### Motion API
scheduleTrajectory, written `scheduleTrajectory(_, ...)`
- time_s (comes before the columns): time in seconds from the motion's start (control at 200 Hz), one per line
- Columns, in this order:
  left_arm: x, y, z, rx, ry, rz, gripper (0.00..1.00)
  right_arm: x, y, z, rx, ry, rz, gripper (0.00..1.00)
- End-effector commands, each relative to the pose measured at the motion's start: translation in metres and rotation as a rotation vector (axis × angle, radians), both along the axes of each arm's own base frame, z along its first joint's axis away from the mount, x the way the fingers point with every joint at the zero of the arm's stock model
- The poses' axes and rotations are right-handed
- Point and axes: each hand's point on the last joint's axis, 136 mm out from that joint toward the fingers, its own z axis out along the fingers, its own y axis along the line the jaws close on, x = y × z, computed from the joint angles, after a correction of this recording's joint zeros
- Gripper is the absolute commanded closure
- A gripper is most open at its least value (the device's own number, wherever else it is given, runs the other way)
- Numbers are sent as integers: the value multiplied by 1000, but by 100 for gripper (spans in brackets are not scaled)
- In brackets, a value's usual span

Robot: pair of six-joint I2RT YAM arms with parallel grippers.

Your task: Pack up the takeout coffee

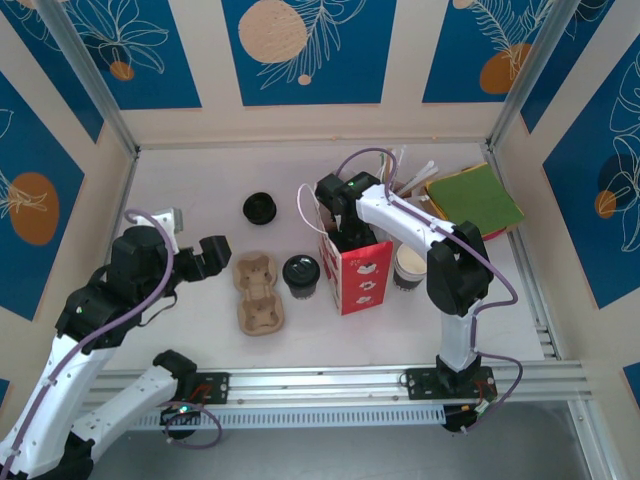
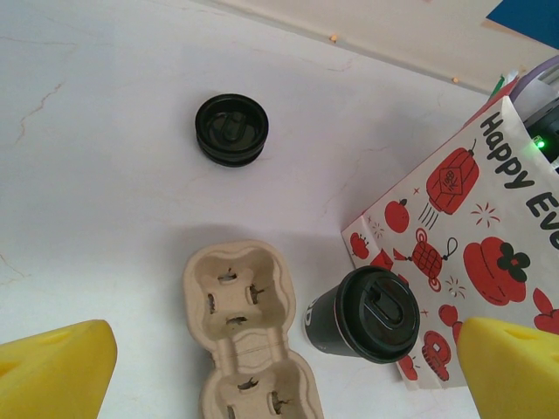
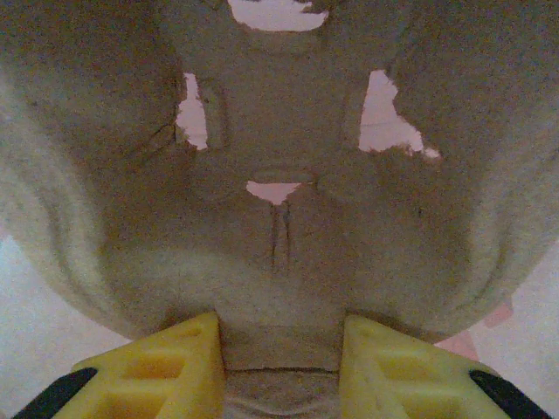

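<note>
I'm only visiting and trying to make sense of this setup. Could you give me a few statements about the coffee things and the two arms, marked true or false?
1. The lidded coffee cup stands on the table beside the red bag. True.
2. The left gripper is holding that cup. False: it is open and holds nothing.
3. A loose black lid lies on the table, apart from the cup. True.
4. The cardboard cup tray on the table has a cup in it. False: both its wells are empty.
5. The right gripper is closed on a second cardboard tray. True.
</note>
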Motion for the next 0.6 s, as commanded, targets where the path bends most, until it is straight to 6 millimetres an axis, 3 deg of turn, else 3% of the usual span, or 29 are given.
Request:
scheduleTrajectory(0.0, 0, 5, -3, -2, 5, 27, 0, -13, 0, 3, 8, 40, -4, 66)
scheduleTrajectory(0.595, -1, 5, -4, 0, 7, 28, 0, -16, -1, 0, 3, 49, -6, 66)
